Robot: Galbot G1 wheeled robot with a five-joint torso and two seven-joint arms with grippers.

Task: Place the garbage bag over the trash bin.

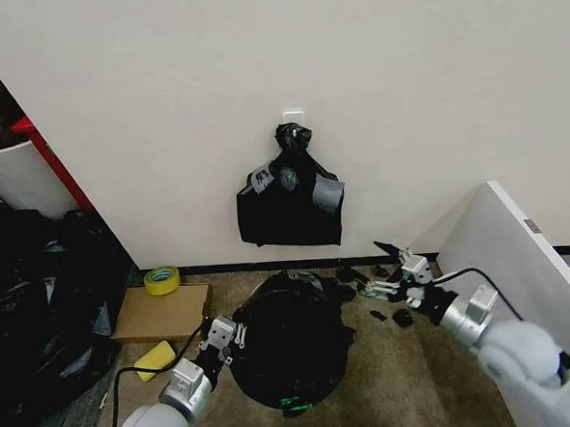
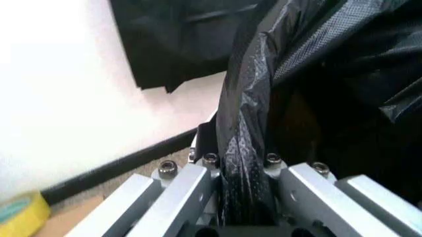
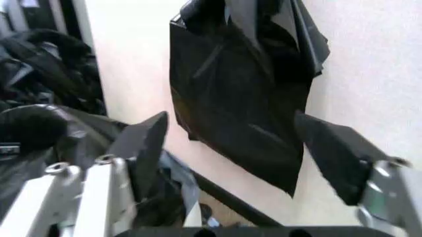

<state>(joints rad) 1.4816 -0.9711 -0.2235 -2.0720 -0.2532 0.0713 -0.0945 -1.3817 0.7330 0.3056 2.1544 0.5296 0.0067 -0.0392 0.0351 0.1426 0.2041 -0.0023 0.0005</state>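
The garbage bag lies as a rounded glossy black mound on the brown floor, just in front of the wall, draped over something whose green edge peeks out at the mound's near rim, though what it covers cannot be made out; the left gripper sits at the mound's left side, and in the left wrist view its fingers are clamped on a bunched fold of the garbage bag that runs up between them; the right gripper hangs to the right of the mound, clear of it, near small black scraps on the floor, its black-tipped fingers spread wide apart with nothing between them; above the mound a knotted bundle of black bags hangs on the wall; a yellow tape roll rests on a cardboard sheet to the mound's left; a white panel leans to its right.
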